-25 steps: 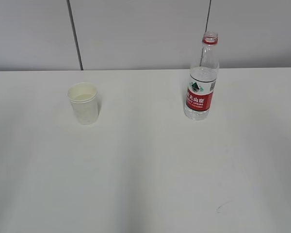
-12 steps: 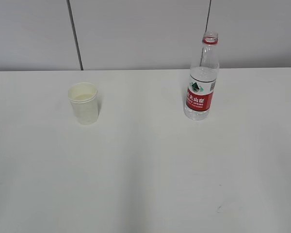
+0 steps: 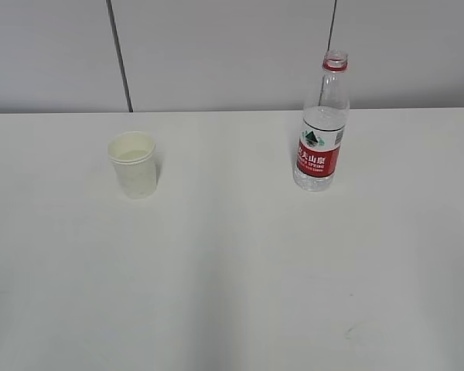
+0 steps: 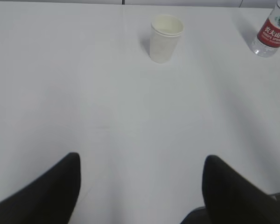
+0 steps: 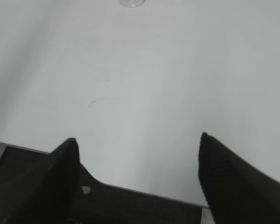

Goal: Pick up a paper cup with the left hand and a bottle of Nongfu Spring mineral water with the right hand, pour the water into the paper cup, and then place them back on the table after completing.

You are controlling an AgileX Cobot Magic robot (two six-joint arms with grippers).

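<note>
You have the white table (image 3: 232, 270) filling most of the exterior view, with a grey panelled wall (image 3: 232, 54) behind its far edge. On the right, toward the far side, the water bottle (image 3: 322, 127) stands upright with its cap off, a red label around its lower half, and clear water (image 3: 325, 117) inside reaching up to about its shoulder. On the left, well apart from the bottle, the paper cup (image 3: 134, 164) stands upright on the table. Neither arm shows in the exterior view. Your left gripper (image 4: 140, 186) hangs over the near part of the table, fingers spread wide with nothing between them, the cup far ahead of it. Your right gripper (image 5: 137, 172) sits at the table's near edge, fingers likewise wide apart and empty. A faint curved scuff (image 5: 101, 101) marks the table just beyond it
</note>
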